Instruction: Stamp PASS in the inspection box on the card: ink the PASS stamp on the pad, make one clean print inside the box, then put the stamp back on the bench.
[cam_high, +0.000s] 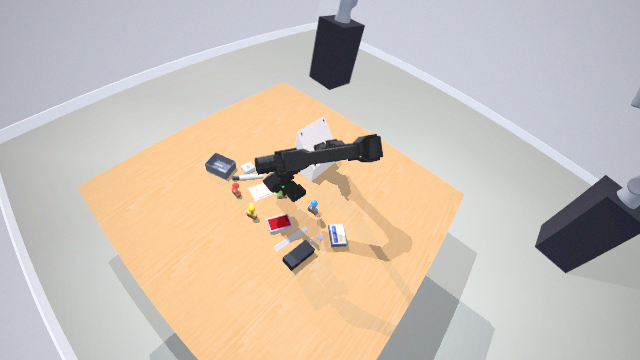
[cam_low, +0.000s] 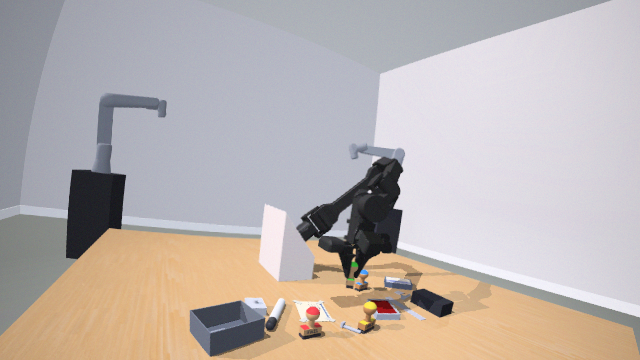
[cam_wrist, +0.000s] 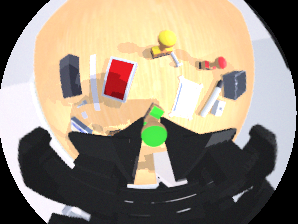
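My gripper (cam_high: 285, 190) (cam_low: 353, 274) (cam_wrist: 153, 121) is shut on the green-knobbed stamp (cam_high: 280, 194) (cam_low: 354, 266) (cam_wrist: 154, 135). The stamp hangs knob up above the table; its lettering and underside are hidden. The white card (cam_high: 260, 192) (cam_low: 302, 310) (cam_wrist: 186, 100) lies flat, ahead and to the right of the gripper in the wrist view. Marks on it are too small to read. The open red ink pad (cam_high: 279, 223) (cam_low: 384, 306) (cam_wrist: 119, 79) lies ahead and to the left there.
Red-knobbed (cam_high: 235, 188) (cam_low: 312, 320) and yellow-knobbed (cam_low: 369, 309) (cam_wrist: 166, 39) stamps stand near the card and pad. A blue-knobbed stamp (cam_high: 313, 206) stands close to the gripper. A marker (cam_wrist: 212, 98), grey bin (cam_low: 227, 340), black block (cam_high: 298, 255), ruler (cam_high: 290, 239) and white sloped stand (cam_low: 272, 240) lie around.
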